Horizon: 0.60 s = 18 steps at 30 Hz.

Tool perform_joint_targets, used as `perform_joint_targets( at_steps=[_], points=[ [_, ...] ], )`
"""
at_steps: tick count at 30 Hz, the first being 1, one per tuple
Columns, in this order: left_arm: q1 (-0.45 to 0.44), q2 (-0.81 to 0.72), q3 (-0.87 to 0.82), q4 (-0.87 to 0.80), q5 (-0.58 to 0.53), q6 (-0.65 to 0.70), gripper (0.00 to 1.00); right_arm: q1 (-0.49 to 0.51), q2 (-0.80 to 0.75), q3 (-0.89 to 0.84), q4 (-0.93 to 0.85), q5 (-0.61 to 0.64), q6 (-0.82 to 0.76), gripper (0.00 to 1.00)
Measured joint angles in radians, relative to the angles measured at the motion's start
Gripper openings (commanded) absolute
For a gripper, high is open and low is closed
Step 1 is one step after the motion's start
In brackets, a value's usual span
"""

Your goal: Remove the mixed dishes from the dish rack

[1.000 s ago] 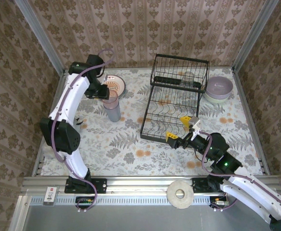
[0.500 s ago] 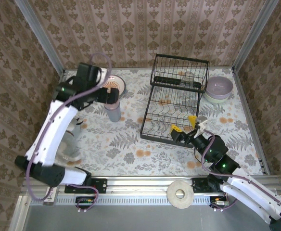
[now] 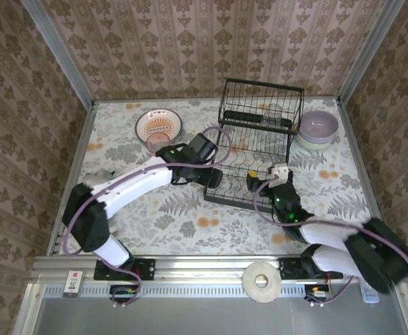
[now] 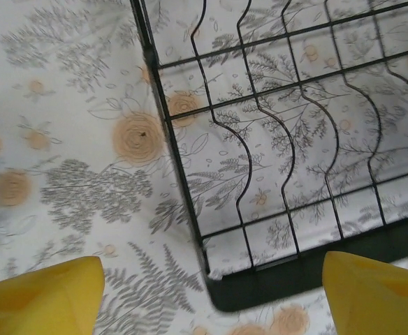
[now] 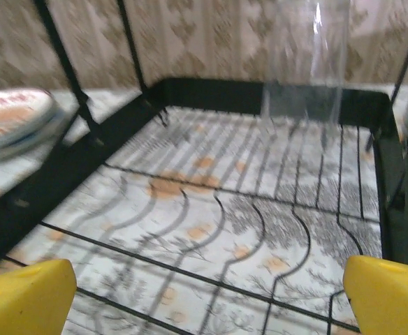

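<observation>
Slide your right tool [image 5: 207,293] straight over the rack [image 5: 211,93] floor to the glass [image 5: 304,59]. Keep its fingers above the wires, then close low on the glass. Your 2 tools are wide open and hold nothing. Your left tool [image 4: 211,289] hangs over a corner of the rack. The glass is clear and tall, standing at the rack's far end.

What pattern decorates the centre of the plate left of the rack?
An orange radiating pattern on the plate, clearest in the top external view.
</observation>
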State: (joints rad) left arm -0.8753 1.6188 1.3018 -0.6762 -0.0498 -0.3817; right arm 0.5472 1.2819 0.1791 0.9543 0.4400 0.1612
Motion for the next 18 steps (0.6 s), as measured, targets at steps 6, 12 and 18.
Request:
perform_joint_targets(
  at_steps=[6,12,18],
  points=[
    [0.019,0.075,-0.003,0.085,0.047,-0.038,0.75,-0.055,0.356,0.149,0.222,0.025,-0.037,0.99],
    [0.069,0.127,-0.003,0.129,0.08,-0.058,0.71,-0.134,0.475,0.295,0.312,0.024,-0.032,0.99],
    [0.077,0.169,-0.002,0.148,0.111,-0.068,0.64,-0.185,0.586,0.404,0.329,0.024,-0.03,0.98]
  ],
)
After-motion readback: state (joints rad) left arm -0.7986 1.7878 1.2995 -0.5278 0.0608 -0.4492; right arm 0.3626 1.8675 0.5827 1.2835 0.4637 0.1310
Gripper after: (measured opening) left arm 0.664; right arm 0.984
